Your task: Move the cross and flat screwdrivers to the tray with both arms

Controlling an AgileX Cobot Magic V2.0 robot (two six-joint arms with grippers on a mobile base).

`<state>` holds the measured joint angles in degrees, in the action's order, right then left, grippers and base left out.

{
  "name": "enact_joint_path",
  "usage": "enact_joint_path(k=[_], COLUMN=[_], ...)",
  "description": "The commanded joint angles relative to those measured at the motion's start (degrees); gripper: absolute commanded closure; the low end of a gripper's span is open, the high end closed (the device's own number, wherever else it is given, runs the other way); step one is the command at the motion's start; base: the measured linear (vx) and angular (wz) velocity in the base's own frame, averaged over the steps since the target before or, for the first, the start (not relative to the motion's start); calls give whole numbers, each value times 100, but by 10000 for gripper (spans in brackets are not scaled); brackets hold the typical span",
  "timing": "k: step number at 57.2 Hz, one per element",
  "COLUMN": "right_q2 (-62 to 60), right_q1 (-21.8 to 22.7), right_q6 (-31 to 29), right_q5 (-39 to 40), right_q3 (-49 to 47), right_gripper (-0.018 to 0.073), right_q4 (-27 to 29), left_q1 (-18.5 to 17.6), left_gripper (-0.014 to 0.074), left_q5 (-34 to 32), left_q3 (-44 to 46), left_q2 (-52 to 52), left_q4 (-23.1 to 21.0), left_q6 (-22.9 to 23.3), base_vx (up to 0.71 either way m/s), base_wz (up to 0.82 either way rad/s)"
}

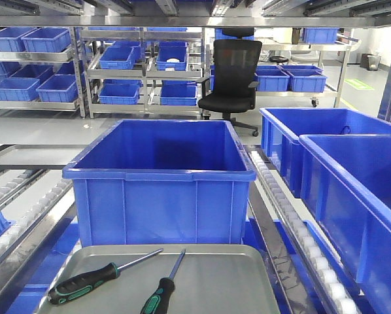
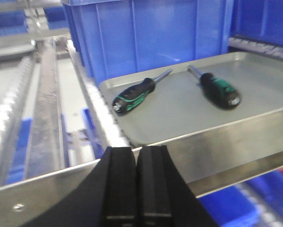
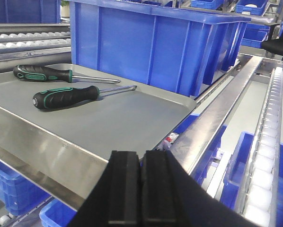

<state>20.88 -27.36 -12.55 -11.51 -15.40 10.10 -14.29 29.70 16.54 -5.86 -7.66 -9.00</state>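
Closest to the front camera is the tray (image 1: 208, 275), grey metal, with two screwdrivers lying flat in it; the left screwdriver (image 1: 84, 283) angles its shaft up to the right, the right screwdriver (image 1: 158, 296) sits just beside it with its shaft pointing away from the camera; the two aren't touching, and neither leans on the rim. Right behind the tray stands a big blue bin (image 1: 159, 183); two more big bins (image 1: 352, 190) line up on the right, so three up close, plus a bunch of smaller ones on the racks further back, and one black office chair (image 1: 233, 75).

The front view shows no arms at all; only the wrist cams do. The left gripper (image 2: 136, 189) hangs just off the tray's near-left edge with its black pads pressed together, nothing between them; from there the handle ends of both screwdrivers face the camera. The right gripper (image 3: 141, 191) is the same story on the other side, pads closed flat against each other, empty, looking across the tray at both tools side-on; this view also picks up a roller rail (image 3: 269, 123) on the right.
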Motion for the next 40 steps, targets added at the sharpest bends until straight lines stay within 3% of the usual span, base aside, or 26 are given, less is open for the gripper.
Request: enact_joint_path(k=[1,11,15,40], right_q2=[46,54,49,57], right_q1=[14,14,14,14], right_q6=[-6,-6,-6,-6], right_q5=[433,413,354,308], right_q3=[-177,-177,-177,-177], right_gripper=[567,567,567,567], right_q4=[-49,-49,-49,-49], left_q1=[233,829,913,913], left_gripper=[596,596,596,596], left_q5=[-1014,-2402,-1967,-1984], left_q3=[-337,-1660,-1658,-1666], left_q2=[196,731,731,731], left_q4=[36,-22,165,282], left_q6=[-55,412,580,580], base_vx=[0,0,0,0], base_wz=[1,0,1,0])
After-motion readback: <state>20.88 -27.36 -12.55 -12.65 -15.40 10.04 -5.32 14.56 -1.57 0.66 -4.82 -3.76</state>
